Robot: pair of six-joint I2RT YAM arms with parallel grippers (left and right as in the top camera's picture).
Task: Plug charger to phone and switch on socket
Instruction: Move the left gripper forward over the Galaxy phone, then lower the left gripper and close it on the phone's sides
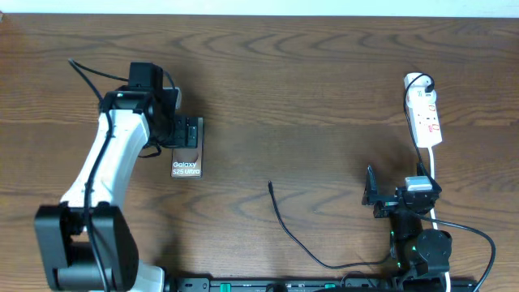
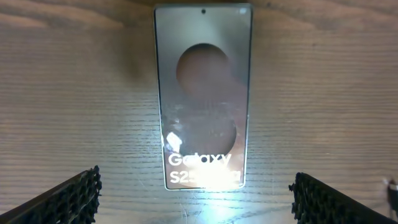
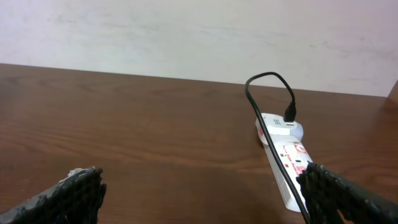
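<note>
The phone (image 1: 186, 166) lies flat on the table, its "Galaxy S25 Ultra" text showing. In the left wrist view the phone (image 2: 202, 93) fills the middle, with glare on its near end. My left gripper (image 1: 190, 132) hovers over the phone's far end, open and empty (image 2: 202, 208). The charger cable's plug tip (image 1: 270, 185) lies loose mid-table, and the cable (image 1: 304, 247) curves toward the front edge. The white socket (image 1: 425, 118) lies at the far right, with the black cable (image 3: 267, 81) plugged in at its far end (image 3: 287, 127). My right gripper (image 1: 371, 195) is open and empty (image 3: 208, 199), below the socket.
The socket's white cord (image 1: 435, 174) runs down past the right arm's base (image 1: 422, 243). A dark rail (image 1: 324, 285) lines the table's front edge. A pale wall (image 3: 186, 31) stands behind the table.
</note>
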